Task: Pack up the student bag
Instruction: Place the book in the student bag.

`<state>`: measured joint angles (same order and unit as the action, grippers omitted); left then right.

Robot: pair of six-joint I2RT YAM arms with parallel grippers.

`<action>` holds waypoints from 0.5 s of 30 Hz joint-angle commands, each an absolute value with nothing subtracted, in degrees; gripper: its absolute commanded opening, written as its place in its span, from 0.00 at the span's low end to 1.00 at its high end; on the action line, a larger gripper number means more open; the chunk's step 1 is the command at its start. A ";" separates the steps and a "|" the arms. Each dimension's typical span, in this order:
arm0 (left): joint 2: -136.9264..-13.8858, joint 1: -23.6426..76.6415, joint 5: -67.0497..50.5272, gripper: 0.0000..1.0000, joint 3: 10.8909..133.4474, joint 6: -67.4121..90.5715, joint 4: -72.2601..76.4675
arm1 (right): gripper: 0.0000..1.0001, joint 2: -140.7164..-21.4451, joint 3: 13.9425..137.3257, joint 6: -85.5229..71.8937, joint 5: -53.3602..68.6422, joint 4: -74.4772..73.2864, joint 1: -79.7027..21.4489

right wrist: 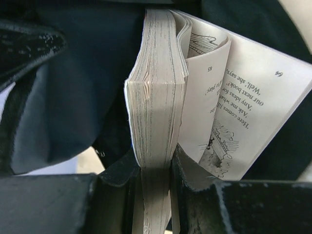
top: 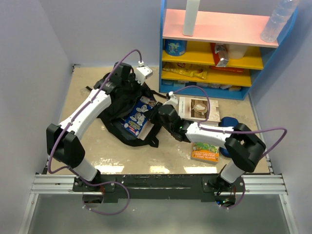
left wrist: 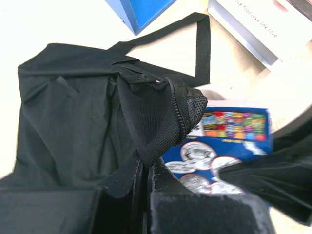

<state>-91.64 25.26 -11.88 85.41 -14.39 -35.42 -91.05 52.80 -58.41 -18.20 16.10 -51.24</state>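
Note:
The black student bag (top: 119, 105) lies on the table left of centre. My left gripper (top: 127, 78) is shut on the bag's zipper edge (left wrist: 156, 122) and holds the flap up. A blue picture book (top: 138, 118) sits in the bag's mouth; it also shows in the left wrist view (left wrist: 229, 139). My right gripper (top: 157, 117) is shut on that book's page block (right wrist: 155, 122), with some pages fanned loose to the right (right wrist: 234, 112). The bag's dark fabric (right wrist: 73, 87) surrounds the book.
A white-covered book (top: 197, 108) lies by the right arm, a green and orange book (top: 204, 152) near the front right, and a dark-blue case (top: 229, 122) beside it. A blue shelf unit (top: 219, 48) with snacks stands at the back right.

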 commanded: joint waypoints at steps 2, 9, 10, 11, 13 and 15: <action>-87.98 25.58 -14.94 0.00 86.31 -14.86 -30.50 | 0.00 -93.07 55.99 -70.03 -18.89 33.57 -51.06; -88.07 25.58 -16.96 0.00 86.66 -13.10 -30.23 | 0.00 -98.70 59.14 -80.15 -20.83 33.40 -50.89; -88.07 25.58 -17.05 0.00 86.66 -13.10 -30.41 | 0.00 -98.70 59.50 -80.07 -19.26 33.57 -50.89; -87.89 25.58 -16.96 0.00 86.49 -13.44 -30.58 | 0.00 -98.35 59.50 -80.07 -18.81 33.66 -50.80; -87.63 25.58 -16.26 0.00 85.70 -14.06 -30.41 | 0.00 -96.77 58.01 -81.64 -17.06 34.88 -50.63; -87.28 25.58 -15.73 0.00 84.82 -14.68 -30.24 | 0.00 -94.41 56.43 -82.00 -17.66 34.98 -50.45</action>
